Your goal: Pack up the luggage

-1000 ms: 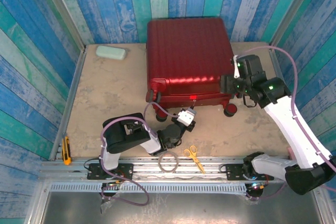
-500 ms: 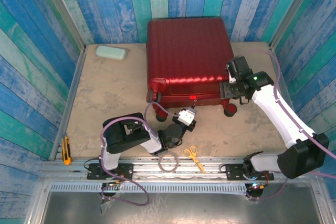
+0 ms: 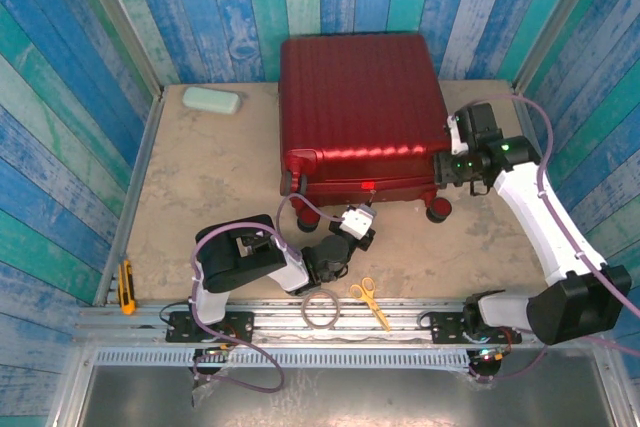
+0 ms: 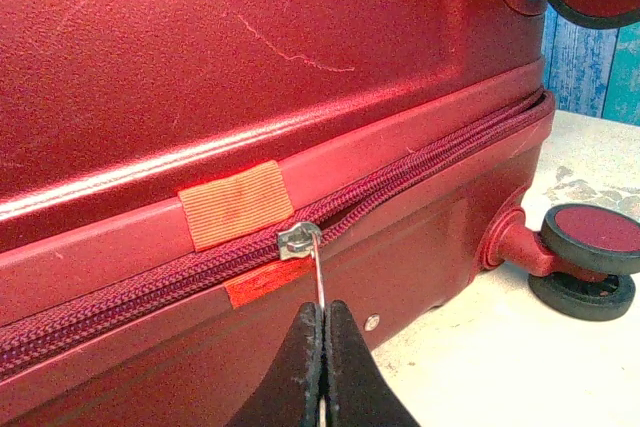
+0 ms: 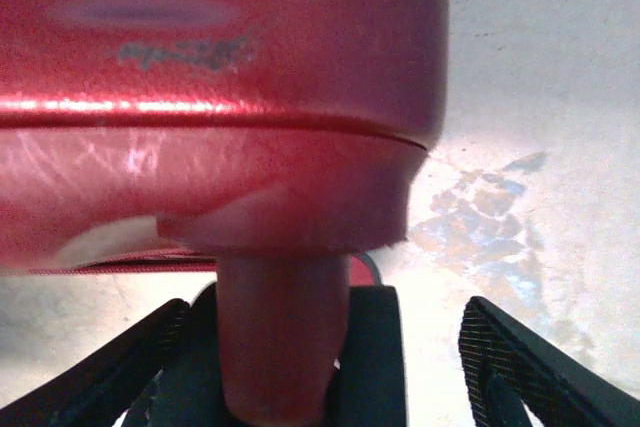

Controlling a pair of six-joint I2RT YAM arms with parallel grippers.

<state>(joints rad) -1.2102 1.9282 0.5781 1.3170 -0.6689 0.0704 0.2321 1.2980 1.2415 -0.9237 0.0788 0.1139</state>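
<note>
1. Shifted slightly outward since half a second ago, the right claw (image 3: 447, 163) has the closed red luggage (image 3: 360, 97) just to its left.
2. Its fingers stand apart, a wheel (image 5: 290, 347) between them.
3. The left claw (image 4: 322, 357) pinches the zipper pull (image 4: 317, 269) just ahead.

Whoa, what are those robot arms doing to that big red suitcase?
They seem to be working its zipper. The red suitcase lies closed on the table. The left gripper is pinched shut on the thin metal zipper pull at the near edge. The right gripper is open at the suitcase's right corner, fingers either side of a wheel.
</note>
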